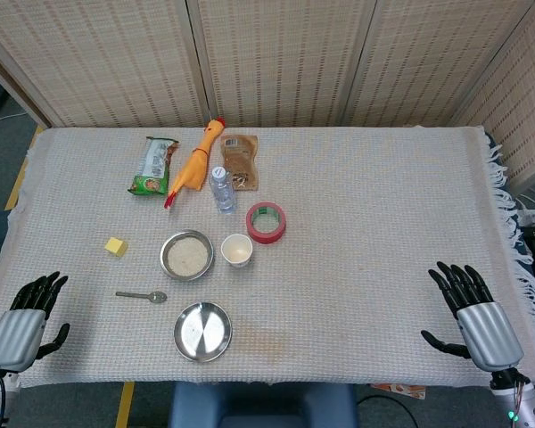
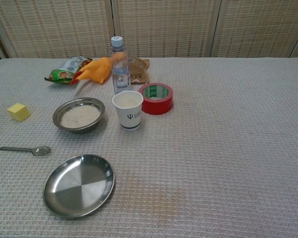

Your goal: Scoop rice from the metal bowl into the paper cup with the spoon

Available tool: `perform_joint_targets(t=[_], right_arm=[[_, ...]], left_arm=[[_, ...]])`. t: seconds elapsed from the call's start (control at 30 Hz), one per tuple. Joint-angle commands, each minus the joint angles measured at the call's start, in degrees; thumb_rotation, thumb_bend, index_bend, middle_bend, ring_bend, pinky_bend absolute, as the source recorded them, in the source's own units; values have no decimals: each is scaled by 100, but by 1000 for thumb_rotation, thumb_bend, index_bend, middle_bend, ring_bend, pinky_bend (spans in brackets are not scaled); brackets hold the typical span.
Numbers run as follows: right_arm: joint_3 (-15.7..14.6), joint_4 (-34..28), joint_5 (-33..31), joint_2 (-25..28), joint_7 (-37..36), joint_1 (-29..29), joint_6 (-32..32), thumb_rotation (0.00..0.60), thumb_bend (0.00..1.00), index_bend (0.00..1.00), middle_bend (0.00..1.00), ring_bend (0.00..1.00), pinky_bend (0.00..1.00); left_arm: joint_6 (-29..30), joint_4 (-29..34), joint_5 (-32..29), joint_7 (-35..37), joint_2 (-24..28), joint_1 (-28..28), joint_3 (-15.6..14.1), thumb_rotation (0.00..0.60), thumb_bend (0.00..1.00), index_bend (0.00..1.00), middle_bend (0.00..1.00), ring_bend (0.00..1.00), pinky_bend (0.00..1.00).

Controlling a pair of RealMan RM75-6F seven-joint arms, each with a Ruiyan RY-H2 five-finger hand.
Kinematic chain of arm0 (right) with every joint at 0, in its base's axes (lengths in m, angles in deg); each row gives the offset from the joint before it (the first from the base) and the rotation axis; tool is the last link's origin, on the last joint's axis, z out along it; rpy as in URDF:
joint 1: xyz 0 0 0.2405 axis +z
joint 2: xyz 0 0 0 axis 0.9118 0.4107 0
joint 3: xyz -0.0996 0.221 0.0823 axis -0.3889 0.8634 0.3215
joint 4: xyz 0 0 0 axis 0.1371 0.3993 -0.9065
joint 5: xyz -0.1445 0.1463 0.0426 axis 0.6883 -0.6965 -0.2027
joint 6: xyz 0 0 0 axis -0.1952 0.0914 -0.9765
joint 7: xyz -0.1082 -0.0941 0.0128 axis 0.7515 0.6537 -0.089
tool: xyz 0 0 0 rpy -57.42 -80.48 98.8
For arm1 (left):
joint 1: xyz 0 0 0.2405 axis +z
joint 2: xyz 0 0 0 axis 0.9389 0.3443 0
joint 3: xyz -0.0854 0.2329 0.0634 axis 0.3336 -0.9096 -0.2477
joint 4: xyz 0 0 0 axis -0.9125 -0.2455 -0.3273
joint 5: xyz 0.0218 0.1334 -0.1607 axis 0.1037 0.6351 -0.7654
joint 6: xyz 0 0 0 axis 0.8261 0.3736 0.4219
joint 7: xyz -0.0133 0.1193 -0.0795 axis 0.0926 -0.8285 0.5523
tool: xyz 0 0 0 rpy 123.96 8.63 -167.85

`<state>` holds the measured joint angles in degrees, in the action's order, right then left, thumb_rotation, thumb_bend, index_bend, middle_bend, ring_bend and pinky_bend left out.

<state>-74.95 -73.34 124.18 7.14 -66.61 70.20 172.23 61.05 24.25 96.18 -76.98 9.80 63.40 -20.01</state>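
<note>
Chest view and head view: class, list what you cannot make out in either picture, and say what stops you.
- Both hands: outside the chest view; only the head view shows the left hand and right hand.
- Bottle: hides part of the brown pouch in the chest view.
- Snack bag: print too small to read, head view.
- Cup: its inside bottom is hidden by its own wall, chest view.

Even, bright overhead light; soft short shadows; mild glare on the empty metal plate (image 2: pixel 79 184); both views sharp.
</note>
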Motion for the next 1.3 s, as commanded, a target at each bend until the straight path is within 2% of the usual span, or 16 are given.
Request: perform_joint_targets(t=[0.03,0.2,0.3,0.37,0.4,0.5,0.7,0.83,1.3], right_arm=[[-6,1,-17,6,-18,17,-47,461,114,0,0,0,0],[5,17,-41,18,-72,38,-79,460,114,0,0,0,0],[20,31,-84,11,-89,56,-119,460,114,0,0,0,0],[36,34,-123,12,-90,66,-143,460,114,0,0,0,0],[47,34,-135,9,-95,69,-140,459,114,0,0,0,0],[57,37,-163,4,-96,74,-154,458,114,0,0,0,0],[83,42,-235,8,-115,91,-196,459,114,0,0,0,0],[89,46,-252,23,-148,95,-199,460,114,0,0,0,0],[112,41,-348,45,-178,123,-272,460,114,0,0,0,0]], left_arm=[[-53,11,-24,-38,-25,-17,-6,600,400,0,0,0,98],[-224,-45,21,-150,-179,-134,-11,600,400,0,4,0,104],[-388,-157,80,-252,-363,-264,-7,600,400,0,108,77,189],[-463,-268,172,-344,-520,-384,28,600,401,20,259,229,353],[-498,-326,222,-359,-596,-437,35,600,401,49,382,354,485],[-669,-519,338,-402,-831,-616,46,600,399,152,669,620,727],[-738,-1027,441,-478,-1405,-851,151,600,400,385,965,905,960],[-930,-1268,213,-566,-1676,-962,244,600,399,439,1000,997,1000],[-1271,-2095,-263,-681,-2284,-1204,393,600,401,455,1000,1000,1000]])
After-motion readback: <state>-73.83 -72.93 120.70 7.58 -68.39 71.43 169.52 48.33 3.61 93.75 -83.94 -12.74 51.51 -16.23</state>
